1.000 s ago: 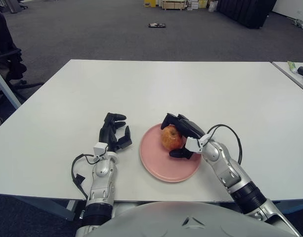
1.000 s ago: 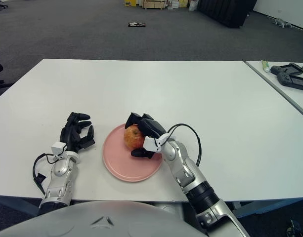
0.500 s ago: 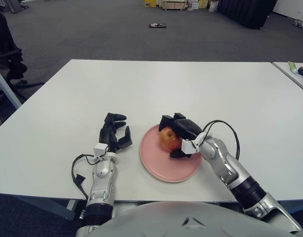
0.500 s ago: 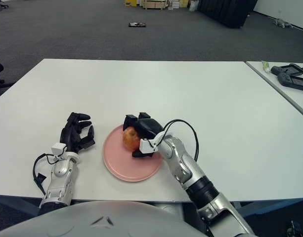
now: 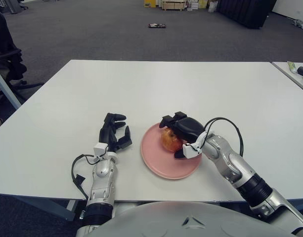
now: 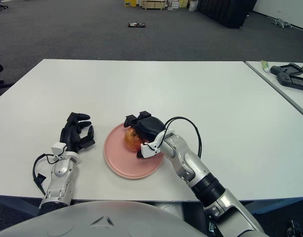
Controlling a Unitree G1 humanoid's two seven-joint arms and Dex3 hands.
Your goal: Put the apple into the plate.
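A red-yellow apple (image 5: pixel 168 140) rests on the pink plate (image 5: pixel 163 169) near the table's front edge. My right hand (image 5: pixel 175 134) lies over the apple from the right. Its fingers curl over the far side and its thumb is at the near side, and it is opening over the apple. Most of the apple shows beside the hand. My left hand (image 5: pixel 114 131) rests on the table just left of the plate, with its fingers relaxed and empty.
The white table (image 5: pixel 156 89) stretches far behind the plate. A second table at the right holds a black device (image 6: pixel 289 76) and a green tube (image 6: pixel 265 65). A black chair (image 5: pixel 5 59) stands off the left edge.
My right hand has turned more on top of the apple and its forearm has swung right. The apple stays on the plate. The left hand has not moved.
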